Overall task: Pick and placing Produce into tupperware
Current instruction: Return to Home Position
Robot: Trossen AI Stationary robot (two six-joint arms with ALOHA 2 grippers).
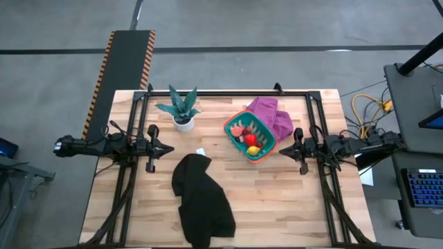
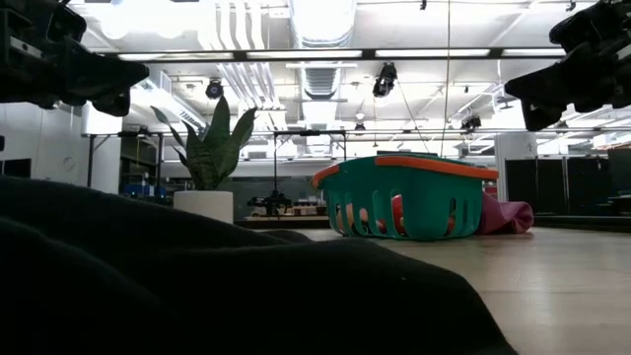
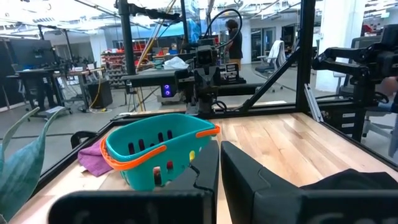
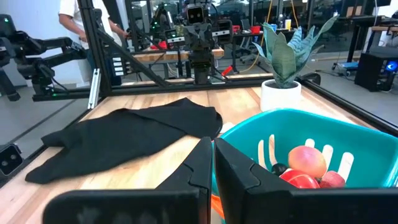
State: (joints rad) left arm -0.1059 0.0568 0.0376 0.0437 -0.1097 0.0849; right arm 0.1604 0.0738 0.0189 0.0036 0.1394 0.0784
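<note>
The teal tupperware with an orange rim stands on the table right of centre, also seen in the low view and both wrist views. Inside it lies produce: a red piece, a yellow one and a pink one; the right wrist view shows an orange-pink fruit beside a red one. My left gripper hovers shut at the table's left, pointing level toward the tupperware. My right gripper hovers shut just right of the tupperware, pointing level at it.
A purple cloth lies at the tupperware's far right side. A potted green plant stands at the far left of centre. A black cloth sprawls over the near middle of the table. A black frame borders the table.
</note>
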